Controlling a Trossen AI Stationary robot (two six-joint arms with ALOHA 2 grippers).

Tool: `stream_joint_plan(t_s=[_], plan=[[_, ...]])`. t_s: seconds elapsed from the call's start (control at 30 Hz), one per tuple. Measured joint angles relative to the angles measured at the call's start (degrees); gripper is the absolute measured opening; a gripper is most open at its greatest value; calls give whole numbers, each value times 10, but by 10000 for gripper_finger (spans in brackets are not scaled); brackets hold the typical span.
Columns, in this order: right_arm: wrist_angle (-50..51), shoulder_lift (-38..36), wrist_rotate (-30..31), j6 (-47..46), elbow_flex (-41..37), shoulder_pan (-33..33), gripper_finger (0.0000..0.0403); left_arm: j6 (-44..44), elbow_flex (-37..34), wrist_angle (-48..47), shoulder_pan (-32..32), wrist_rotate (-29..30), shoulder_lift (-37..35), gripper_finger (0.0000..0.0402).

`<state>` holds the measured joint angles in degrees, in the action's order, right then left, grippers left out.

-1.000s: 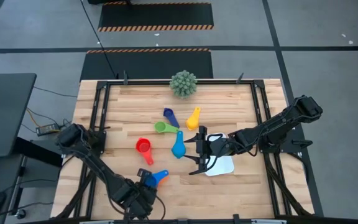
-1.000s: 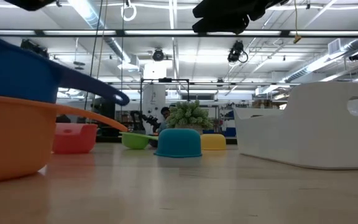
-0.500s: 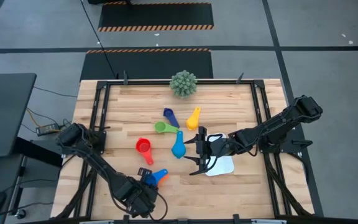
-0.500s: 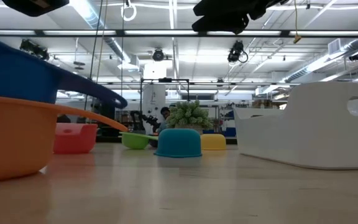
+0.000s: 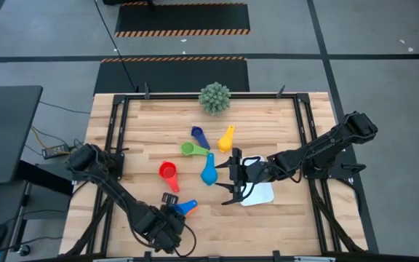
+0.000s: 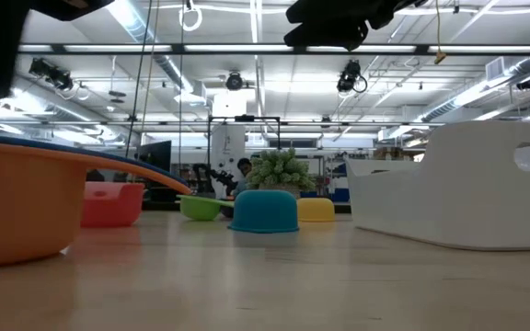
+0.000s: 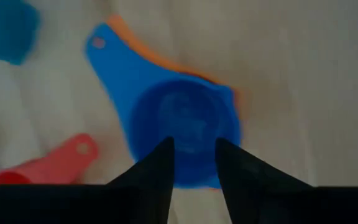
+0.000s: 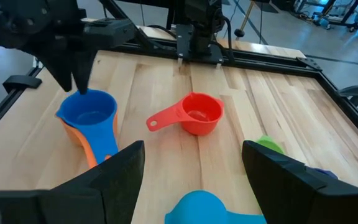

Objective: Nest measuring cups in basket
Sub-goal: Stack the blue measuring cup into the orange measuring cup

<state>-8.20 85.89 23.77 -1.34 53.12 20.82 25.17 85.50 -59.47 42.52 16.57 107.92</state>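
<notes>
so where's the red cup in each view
High view: red cup, left of middle on the table.
Low view: it sits at the left, behind the big orange cup.
Left wrist view: at the lower left, beside the blue cup.
Right wrist view: near the centre.
Shared landmark: the blue cup nested in the orange one.

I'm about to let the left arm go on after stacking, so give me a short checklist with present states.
1. Blue cup sits nested in orange cup: ok.
2. Left gripper clear of the blue cup's rim: cannot tell.
3. Red cup upright, apart from the stack: ok.
4. Right gripper open beside the basket: ok.
5. Any cups in the basket: not ok, none visible.
</notes>
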Motion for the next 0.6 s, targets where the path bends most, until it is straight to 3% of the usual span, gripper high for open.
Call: stream_joint_plan(t_s=[0.23,0.6], plan=[[-4,0,0,0,0,0,277,63,0,46,-46,23,0,134],[131,-46,8,-28,0,12,277,125,0,111,-117,-77,4,231]])
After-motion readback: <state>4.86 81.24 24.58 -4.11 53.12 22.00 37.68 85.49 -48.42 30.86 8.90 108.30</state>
